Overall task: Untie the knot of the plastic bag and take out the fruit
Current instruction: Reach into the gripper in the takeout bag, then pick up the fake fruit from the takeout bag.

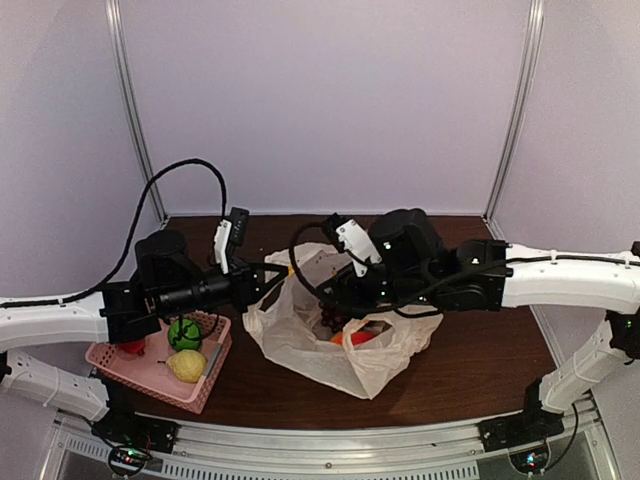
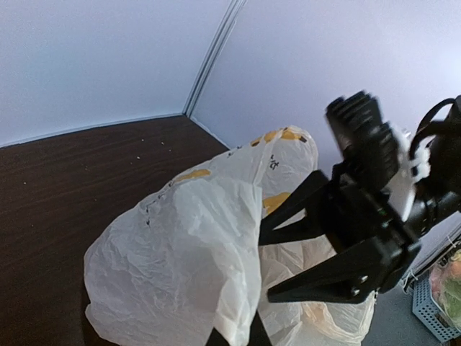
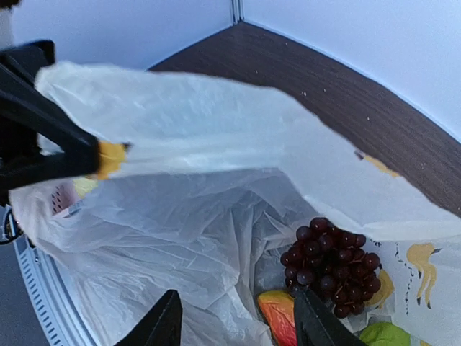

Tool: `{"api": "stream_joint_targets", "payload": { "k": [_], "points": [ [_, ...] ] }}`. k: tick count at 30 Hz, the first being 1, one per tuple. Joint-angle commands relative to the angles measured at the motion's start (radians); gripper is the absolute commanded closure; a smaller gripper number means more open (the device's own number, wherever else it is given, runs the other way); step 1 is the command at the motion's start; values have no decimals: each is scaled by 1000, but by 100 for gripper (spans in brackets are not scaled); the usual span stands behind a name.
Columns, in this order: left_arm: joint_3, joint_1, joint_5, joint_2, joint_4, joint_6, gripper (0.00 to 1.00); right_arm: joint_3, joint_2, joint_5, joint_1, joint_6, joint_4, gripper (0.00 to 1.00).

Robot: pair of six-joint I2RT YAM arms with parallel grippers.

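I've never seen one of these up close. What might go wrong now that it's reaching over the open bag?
The left claw pinches only a thin edge of the plastic bag to hold it open. If that edge slips, the film may sag shut. The open right claw hangs above the grape bunch with loose folds of the bag right beside it, so it may catch plastic along with the grapes.

Green fruit (image 3: 385,336) — cut off at bottom edge
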Motion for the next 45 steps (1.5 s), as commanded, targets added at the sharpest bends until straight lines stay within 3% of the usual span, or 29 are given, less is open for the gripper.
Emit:
{"api": "stream_joint_targets", "payload": {
  "k": [1,9,15,21,28,37,45],
  "points": [
    [-24,-5,-25,-22,44,-18,100,1,101,104,-3,93,-76,45],
    [-38,-6,-33,-32,48,-19,100,-173,178,147,1,215,-84,33],
    [-67,-6,-59,-58,41,-15,100,-353,93,143,59,303,-122,18],
    [-117,-6,-21,-65,55,11,100,-464,-9,148,73,382,-112,9],
    [-146,-7,107,-38,95,25,100,-334,-27,228,47,341,-98,4],
    [-141,-10,119,-35,111,22,100,-231,77,290,-44,314,-14,6],
    [-135,-14,132,-1,129,7,100,-168,227,229,-92,226,109,4]
  ]
}}
